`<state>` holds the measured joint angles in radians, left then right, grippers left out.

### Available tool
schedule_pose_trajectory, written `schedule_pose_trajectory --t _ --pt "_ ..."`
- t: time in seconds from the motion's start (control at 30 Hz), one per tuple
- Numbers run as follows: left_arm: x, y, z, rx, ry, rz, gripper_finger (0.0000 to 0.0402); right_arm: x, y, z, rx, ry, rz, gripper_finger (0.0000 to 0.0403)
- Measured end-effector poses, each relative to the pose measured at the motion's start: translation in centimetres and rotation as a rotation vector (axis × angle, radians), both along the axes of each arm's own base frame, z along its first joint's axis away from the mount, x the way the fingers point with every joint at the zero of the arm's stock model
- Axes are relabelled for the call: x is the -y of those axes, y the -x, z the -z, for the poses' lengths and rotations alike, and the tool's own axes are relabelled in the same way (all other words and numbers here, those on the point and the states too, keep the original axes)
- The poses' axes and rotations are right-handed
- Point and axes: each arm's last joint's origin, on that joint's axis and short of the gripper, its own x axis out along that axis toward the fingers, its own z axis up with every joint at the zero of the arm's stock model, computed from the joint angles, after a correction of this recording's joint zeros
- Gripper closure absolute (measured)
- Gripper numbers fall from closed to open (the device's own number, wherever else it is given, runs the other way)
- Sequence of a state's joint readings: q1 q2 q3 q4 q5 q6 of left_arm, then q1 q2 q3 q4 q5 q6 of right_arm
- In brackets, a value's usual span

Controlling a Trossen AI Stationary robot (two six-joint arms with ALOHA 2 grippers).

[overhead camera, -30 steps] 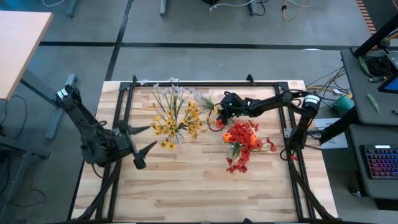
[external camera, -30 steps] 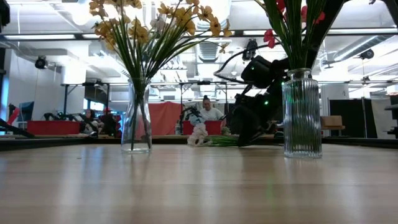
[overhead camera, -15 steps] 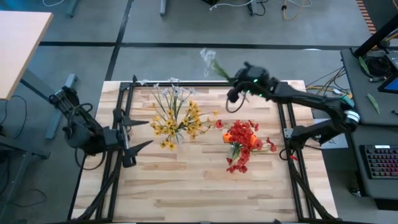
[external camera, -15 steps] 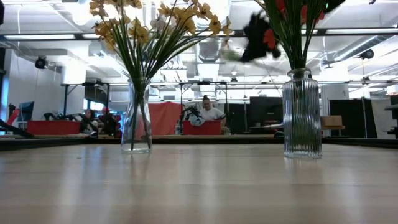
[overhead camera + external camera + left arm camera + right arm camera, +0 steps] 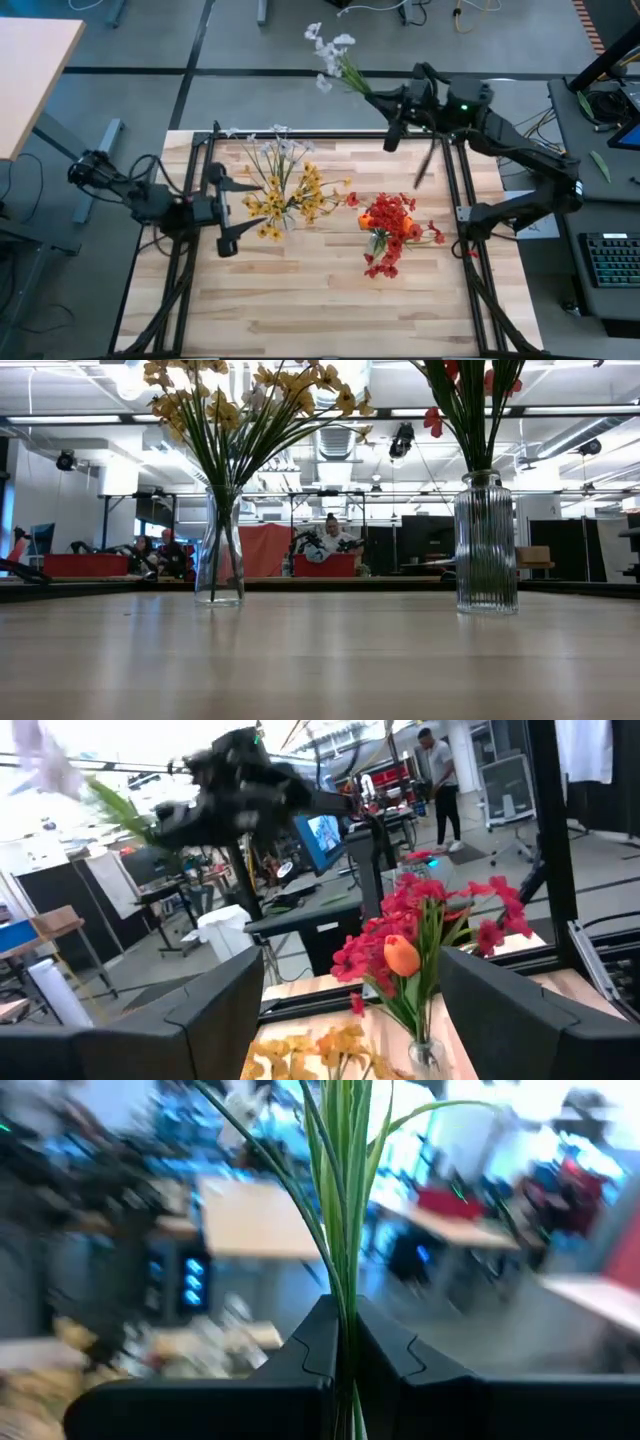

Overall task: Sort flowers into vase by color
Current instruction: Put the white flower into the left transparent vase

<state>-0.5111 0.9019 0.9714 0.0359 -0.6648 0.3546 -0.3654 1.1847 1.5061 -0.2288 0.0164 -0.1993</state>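
Low view: vase blossoms (image 5: 250, 400) cropped; right wrist background motion-blurred.

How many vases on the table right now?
2. The vase of yellow flowers stands on the left arm's side of the table; the ribbed vase of red flowers stands on the right arm's side. None looks hidden from above.

The left end effector (image 5: 345, 1010) has its two dark fingers (image 5: 215, 1010) spread wide apart, empty, framing a bunch of red flowers (image 5: 430, 935) with one orange bloom (image 5: 401, 956) standing upright in a clear vase (image 5: 428, 1055) on the wooden table (image 5: 575, 990). Yellow blossoms (image 5: 320, 1050) show just beside it. Farther off, the other dark arm (image 5: 250, 785) hangs raised, blurred, and a person (image 5: 437, 775) stands in the room behind.
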Motion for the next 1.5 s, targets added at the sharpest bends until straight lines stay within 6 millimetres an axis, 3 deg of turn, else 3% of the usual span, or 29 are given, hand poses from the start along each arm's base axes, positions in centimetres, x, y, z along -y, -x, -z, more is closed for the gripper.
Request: schedule_pose_trajectory --t 0.17,0.33,0.57,0.8,0.93,1.07,1.2,1.43,1.5 --pt "-0.7 -1.9 0.0 0.04 -0.013 0.006 0.0126 -3.9 -1.7 -3.2 0.074 0.073 -0.196 0.039" --pt "-1.3 -3.8 0.1 0.096 -0.037 0.022 0.0137 -7.2 -4.1 -4.9 0.171 0.042 -0.456 0.039" --pt "-2.1 -6.6 0.4 0.192 -0.033 0.007 0.0141 -10.4 -8.9 -4.0 0.164 -0.006 -0.587 0.039" --pt "-2.1 -9.2 0.0 0.209 -0.045 0.073 0.0141 -12.0 -13.4 -2.6 0.164 -0.051 -0.63 0.039" --pt "-1.8 -10.4 -0.7 0.213 -0.048 0.071 0.0141 -12.4 -14.6 -2.3 0.198 -0.073 -0.69 0.039" --pt "-1.6 -11.2 -1.0 0.216 -0.048 0.071 0.0152 -12.5 -14.5 -2.7 0.263 -0.074 -0.75 0.039" --pt "-1.5 -11.5 -1.0 0.216 -0.048 0.071 0.0198 -12.6 -14.3 -2.8 0.267 -0.061 -0.752 0.039" --pt "-1.5 -11.4 -1.3 0.233 -0.045 0.071 0.0369 -12.5 -14.3 -2.8 0.27 -0.048 -0.749 0.039" --pt "-1.5 -11.4 -1.3 0.233 -0.044 0.07 0.0391 -12.6 -14.4 -2.7 0.268 -0.049 -0.75 0.039"
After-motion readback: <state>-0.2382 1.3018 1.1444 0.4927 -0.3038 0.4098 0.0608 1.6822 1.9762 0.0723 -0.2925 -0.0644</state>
